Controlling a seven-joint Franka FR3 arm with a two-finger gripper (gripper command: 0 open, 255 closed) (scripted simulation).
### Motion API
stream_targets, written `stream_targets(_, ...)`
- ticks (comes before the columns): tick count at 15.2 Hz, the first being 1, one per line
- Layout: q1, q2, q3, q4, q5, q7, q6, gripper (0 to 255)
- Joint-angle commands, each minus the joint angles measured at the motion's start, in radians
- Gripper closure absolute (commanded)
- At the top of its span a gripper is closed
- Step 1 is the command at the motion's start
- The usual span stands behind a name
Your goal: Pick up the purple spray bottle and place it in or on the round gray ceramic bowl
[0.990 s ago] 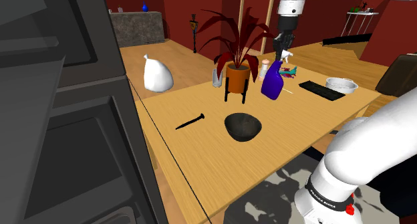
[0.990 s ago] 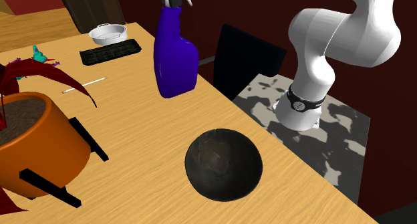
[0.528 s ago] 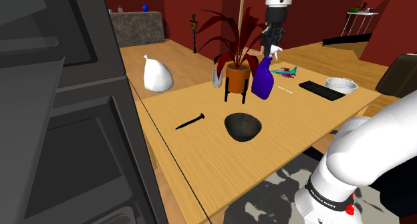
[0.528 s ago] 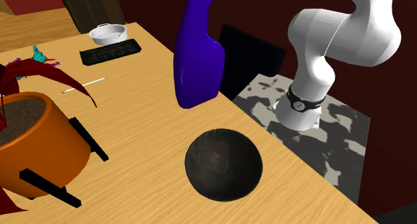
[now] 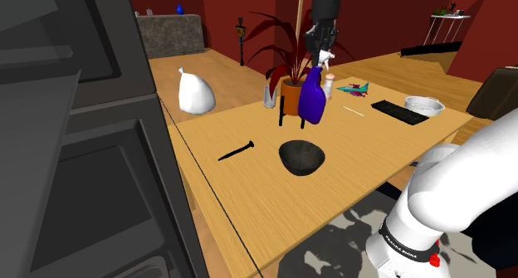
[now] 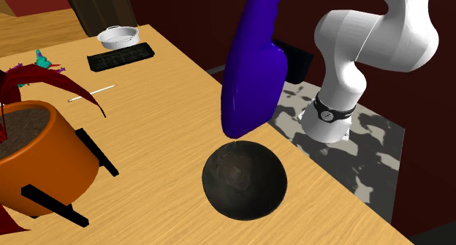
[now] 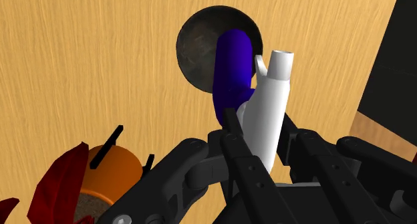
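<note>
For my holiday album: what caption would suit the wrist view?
Black claw holds a purple spray bottle by its top, over a dark round bowl.

The spray bottle (image 6: 252,75) has a smooth, glossy purple body; its white top is matt and looks like plastic. The bowl (image 6: 243,179) is dark and mottled, with a dull, rough-looking surface. The table (image 6: 161,126) shows pale wood grain. The orange plant pot (image 6: 51,170) is smooth, and the small pan (image 6: 117,37) looks like shiny metal.
</note>
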Motion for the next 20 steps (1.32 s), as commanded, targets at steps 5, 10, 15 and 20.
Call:
stream_targets(5, 0.000, -0.023, 0.003, -0.097, -0.001, 0.009, 0.074, 255)
stream_targets(10, -0.002, -0.042, 0.002, -0.181, -0.004, 0.011, 0.140, 255)
stream_targets(15, -0.003, -0.055, 0.000, -0.260, -0.006, 0.013, 0.206, 255)
stream_targets(20, -0.005, -0.062, -0.003, -0.334, -0.009, 0.015, 0.272, 255)
